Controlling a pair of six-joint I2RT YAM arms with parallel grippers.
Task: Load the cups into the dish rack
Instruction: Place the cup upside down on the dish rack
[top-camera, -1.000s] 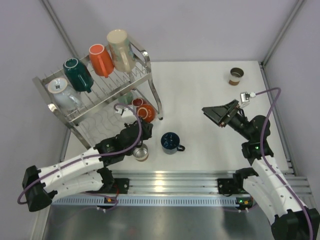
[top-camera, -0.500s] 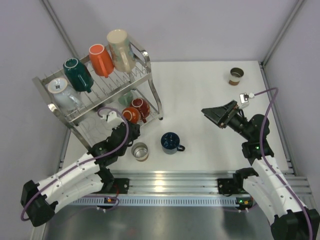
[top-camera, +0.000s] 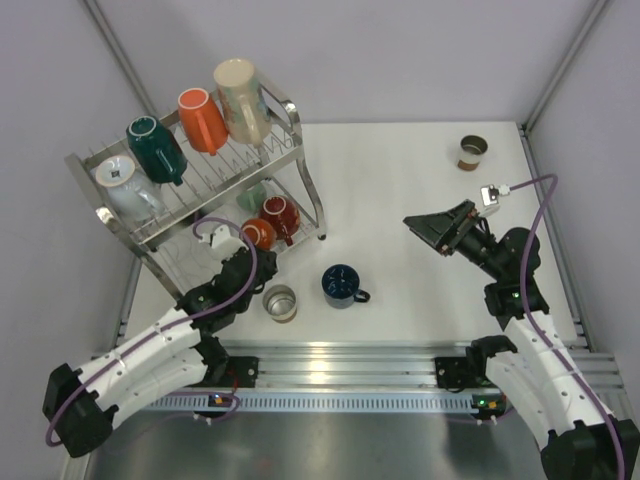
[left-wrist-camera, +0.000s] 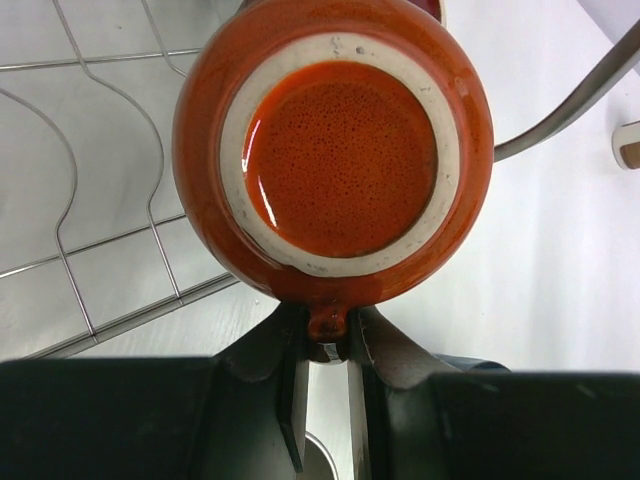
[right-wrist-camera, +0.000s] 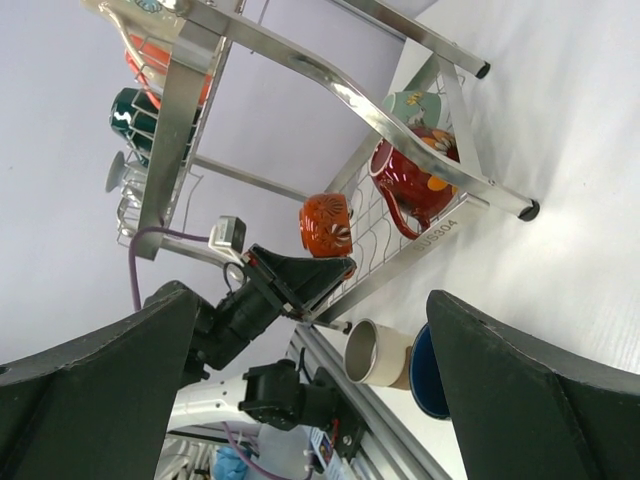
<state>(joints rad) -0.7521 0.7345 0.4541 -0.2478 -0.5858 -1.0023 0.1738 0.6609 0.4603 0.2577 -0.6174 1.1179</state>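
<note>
Left hand (left-wrist-camera: 322, 342) pinches orange mug (left-wrist-camera: 335, 150) by its handle (at dish rack (top-camera: 291, 106)) — right hand (top-camera: 425, 232) wide open, empty.

The orange mug (left-wrist-camera: 340, 160) is clipped by the upper edge; the mint cup (right-wrist-camera: 415, 103) sits partly hidden behind the red mug (right-wrist-camera: 415, 185).

"How is your left arm (top-camera: 150, 345) sitting?"

"It's stretched low, forward and inward from its base. Your left gripper (left-wrist-camera: 322, 350) is pinched narrow on the handle of the orange cup (left-wrist-camera: 340, 150)."

"And your right arm (top-camera: 535, 345)?"

"It's bent at the elbow, with the wrist raised and turned leftward. Your right gripper (top-camera: 432, 226) hangs in the air, jaws spread wide."
</note>
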